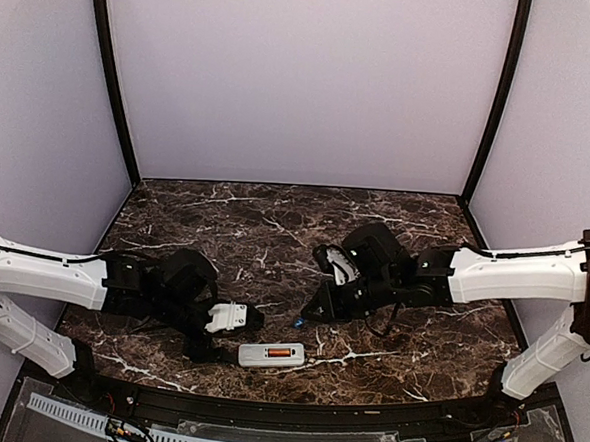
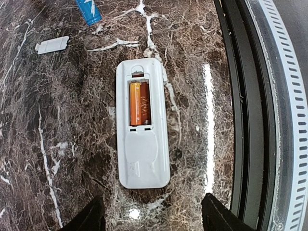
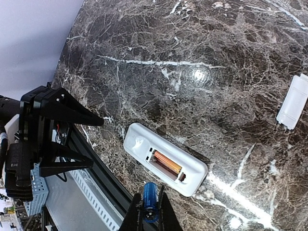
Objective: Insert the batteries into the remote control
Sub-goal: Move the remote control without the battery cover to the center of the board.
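Observation:
The white remote control (image 2: 143, 144) lies back up near the table's front edge (image 1: 272, 355), its battery bay uncovered. One orange-red battery (image 2: 139, 104) sits in the bay, also showing in the right wrist view (image 3: 167, 162); the slot beside it looks empty. My right gripper (image 3: 150, 214) is shut on the blue battery (image 3: 150, 199), holding it well above the table beside the remote (image 3: 165, 159). In the top view that battery (image 1: 298, 322) hangs behind the remote. My left gripper (image 2: 154, 221) stands open with nothing between its fingers, straddling the space just off the remote's plain end.
The small white bay cover (image 2: 52, 44) lies loose on the dark marble, away from the remote; the right wrist view has it at the far right (image 3: 293, 102). A black rail and perforated white strip (image 2: 284, 115) run along the front edge close to the remote.

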